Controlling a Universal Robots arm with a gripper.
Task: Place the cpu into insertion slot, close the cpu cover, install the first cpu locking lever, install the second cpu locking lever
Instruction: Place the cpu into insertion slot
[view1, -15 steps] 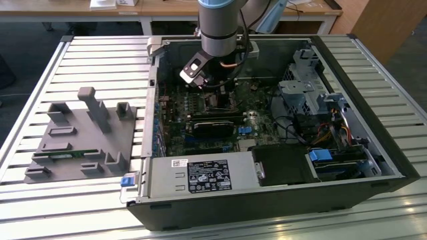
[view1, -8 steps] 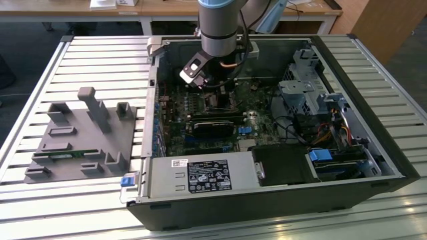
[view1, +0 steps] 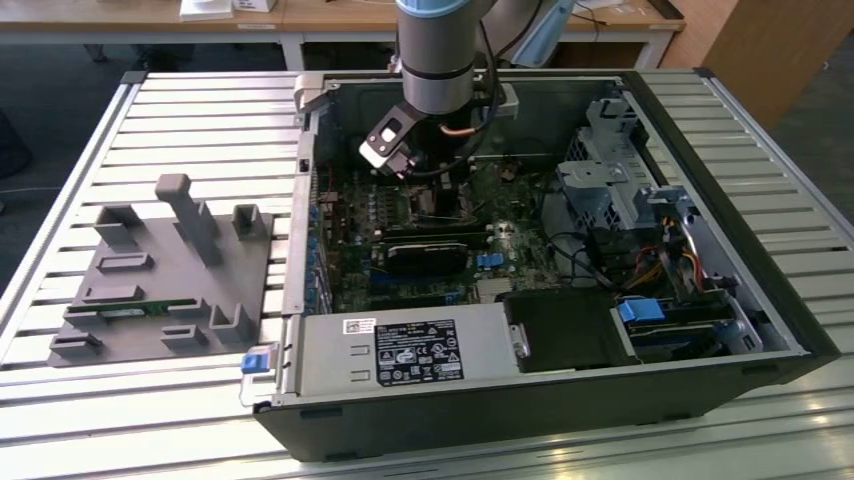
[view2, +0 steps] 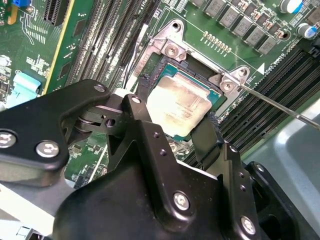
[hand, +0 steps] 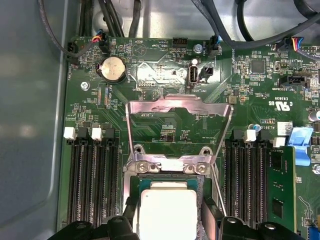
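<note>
Exterior view: grey robot arm (view1: 438, 50) reaches down into an open black computer case (view1: 747, 300) that lies on a slatted metal surface (view1: 200, 120). A grey moulded fixture block (view1: 160, 280) sits on the surface at the exterior view's left, apart from the case.

Both wrist views: black two-finger tool (view2: 176, 116) (hand: 169, 206) straddles the flat square cpu with a dull silver-grey metal top (view2: 180, 100) (hand: 167, 212). One finger (view2: 142, 117) is on one side of the chip, and the other (view2: 210, 137) is on the opposite side. Tool reads as open around the cpu.

Position of cpu: within the rim of the square insertion slot (view2: 170, 68) on the green circuit board (hand: 165, 80). Chip top looks level with the board. Cannot tell whether it is fully seated or just above the contacts.

First wrist view: thin silver square-frame cpu cover (hand: 180, 103) stands swung up on its hinge at the slot's far edge, with green board visible through its window. Cover is not yet down on the chip.

A thin steel wire locking lever (view2: 280, 104) (hand: 216, 187) runs out from a hinge corner along one side of the slot. Rows of black memory slots (hand: 92, 185) flank the socket on both sides.
</note>
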